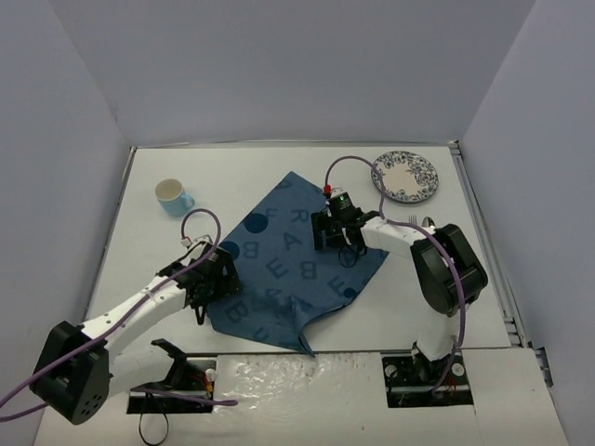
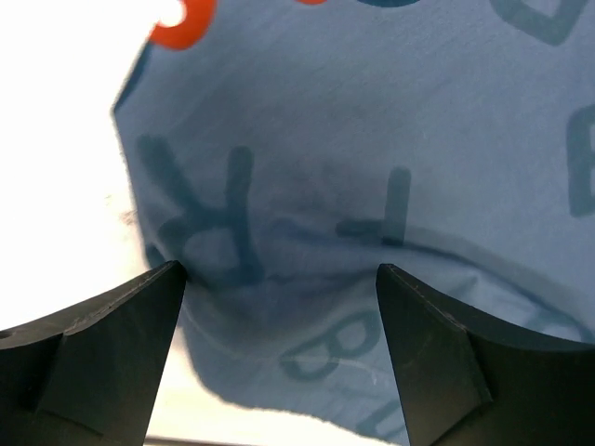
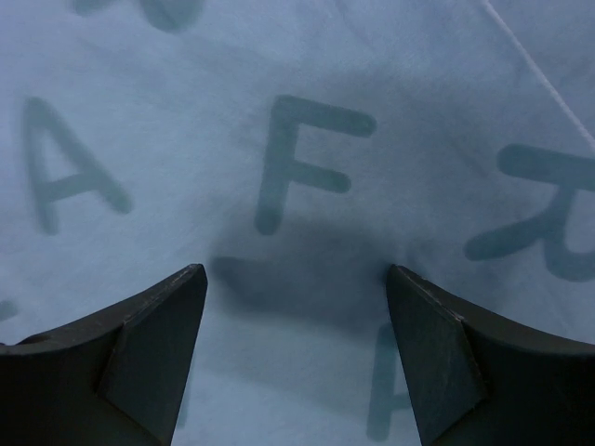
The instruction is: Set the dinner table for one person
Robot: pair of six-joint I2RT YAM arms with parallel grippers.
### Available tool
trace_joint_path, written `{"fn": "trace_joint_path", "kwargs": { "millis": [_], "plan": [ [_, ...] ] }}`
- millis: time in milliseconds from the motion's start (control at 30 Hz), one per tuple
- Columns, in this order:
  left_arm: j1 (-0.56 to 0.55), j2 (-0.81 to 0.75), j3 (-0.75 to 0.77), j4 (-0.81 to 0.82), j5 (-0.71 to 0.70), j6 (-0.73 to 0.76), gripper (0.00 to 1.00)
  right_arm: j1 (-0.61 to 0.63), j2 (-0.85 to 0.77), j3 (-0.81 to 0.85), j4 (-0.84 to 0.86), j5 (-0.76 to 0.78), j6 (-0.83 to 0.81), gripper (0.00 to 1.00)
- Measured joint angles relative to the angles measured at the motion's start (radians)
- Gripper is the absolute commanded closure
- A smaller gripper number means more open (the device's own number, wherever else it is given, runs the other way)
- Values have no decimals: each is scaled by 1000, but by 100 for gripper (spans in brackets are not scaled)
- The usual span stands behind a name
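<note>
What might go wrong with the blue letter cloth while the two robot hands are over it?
The placemat is wrinkled under the left gripper, and its near corner looks folded over. Dragging it may bunch it more. The open right gripper could pull it crooked, so the plate might later sit unevenly.

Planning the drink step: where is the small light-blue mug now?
Top view: the light-blue mug stands far left on the white tabletop, apart from the blue lettered placemat.
</note>
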Motion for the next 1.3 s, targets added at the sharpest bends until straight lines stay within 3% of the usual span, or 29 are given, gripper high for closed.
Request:
{"fn": "trace_joint_path", "kwargs": {
  "millis": [167, 300, 467, 600, 700, 933, 1100, 1300],
  "plan": [
    [15, 190, 47, 96, 30, 41, 24, -20, 71, 37, 58, -9, 14, 26],
    [48, 371, 183, 152, 43, 98, 23, -77, 128, 98, 94, -24, 15, 26],
    [75, 491, 337, 185, 54, 170, 15, -164, 184, 164, 119, -31, 5, 26],
    [83, 451, 399, 174, 56, 216, 10, -205, 193, 181, 113, -37, -9, 26],
    [88, 315, 385, 128, 49, 244, 10, -201, 169, 179, 75, -42, -22, 26],
    [174, 53, 272, 119, 35, 261, 22, -102, -39, 136, 31, -42, -35, 26],
    [299, 101, 124, 157, 91, 240, 31, -14, -205, 55, 21, -50, -36, 26],
    [346, 210, 79, 215, 132, 229, 45, 60, -279, -63, 2, -52, -35, 26]
  ]
}}
